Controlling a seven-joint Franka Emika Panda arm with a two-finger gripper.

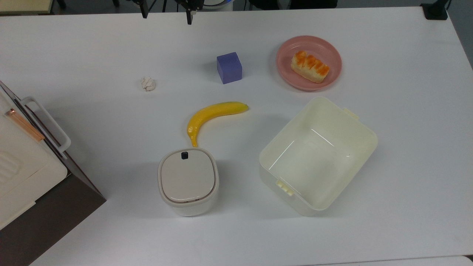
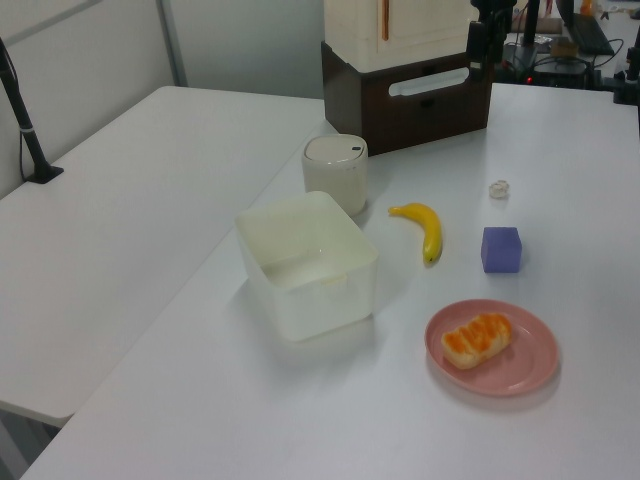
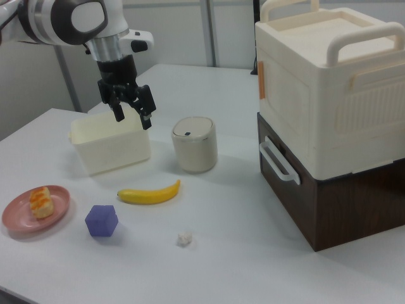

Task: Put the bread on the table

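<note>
Claw (image 3: 131, 115) fingers apart, empty, hanging above bench (image 1: 399, 155). One bread (image 1: 309, 66), one pink plate (image 1: 332, 51), one banana (image 1: 214, 114), one purple cube (image 1: 229, 67). Bread lying on plate, long axis diagonal in top view.

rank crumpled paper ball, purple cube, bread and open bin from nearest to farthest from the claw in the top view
Claw at the top view's top edge.
1. Crumpled paper ball, below it, slightly left.
2. Purple cube, to the right; close to the ball's distance.
3. Bread, on the pink plate.
4. Open bin, lower right.
</note>
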